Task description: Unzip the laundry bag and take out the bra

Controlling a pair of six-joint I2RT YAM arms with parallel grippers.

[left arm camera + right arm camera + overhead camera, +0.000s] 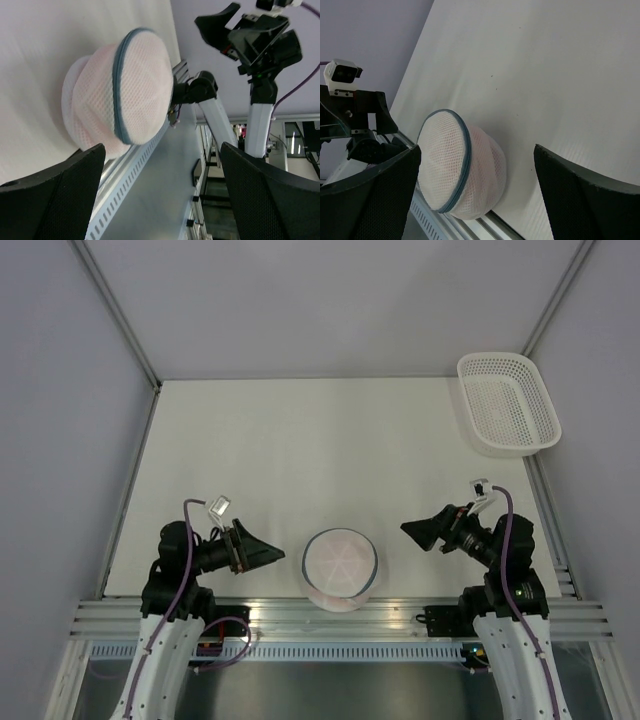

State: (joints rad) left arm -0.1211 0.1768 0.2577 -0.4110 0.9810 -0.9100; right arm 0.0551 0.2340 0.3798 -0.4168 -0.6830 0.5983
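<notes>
The laundry bag (340, 568) is a round white mesh drum with a grey zipper rim. It sits zipped at the table's near edge, between both arms. A pale pink tint shows through its mesh; the bra itself is hidden inside. The bag also shows in the left wrist view (120, 95) and the right wrist view (460, 165). My left gripper (280, 556) is open and empty, just left of the bag. My right gripper (412, 530) is open and empty, a little to the right of the bag.
A white perforated plastic basket (508, 405) stands at the back right corner. Aluminium rails (320, 618) run along the near table edge just under the bag. Grey walls enclose the table on three sides.
</notes>
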